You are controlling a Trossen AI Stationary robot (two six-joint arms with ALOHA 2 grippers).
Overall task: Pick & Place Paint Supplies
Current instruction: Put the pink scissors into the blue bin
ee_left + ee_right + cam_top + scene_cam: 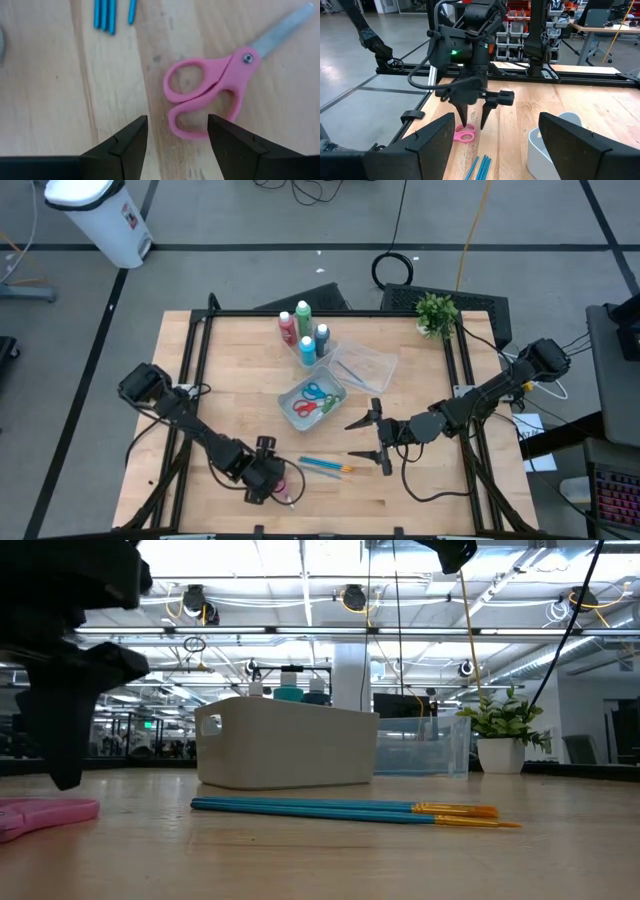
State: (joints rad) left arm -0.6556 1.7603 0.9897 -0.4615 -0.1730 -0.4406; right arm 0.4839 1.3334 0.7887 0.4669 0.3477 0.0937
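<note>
Left pincer [177,135]: you had it released, fingers apart, hovering just above the pink scissors [210,92] at the near left of the worktop [200,370]; one finger stood over a handle loop, the other beside it.
Right pincer [372,438]: yours stood released and wide, waiting to the right of the brushes [325,467].
Step in hand: I judged it the pick-up of the pink scissors, not yet gripped.
Next move: you needed to lower and centre the fingers across the handles, clench, then carry them to the white bin [312,402].
Bottles [305,330]: four counted, standing far centre, beside a clear tub [365,365].
Scissors: one pink outside; at least red and blue in the bin, exact number unclear.
Brushes: three or so, lying together near centre.
</note>
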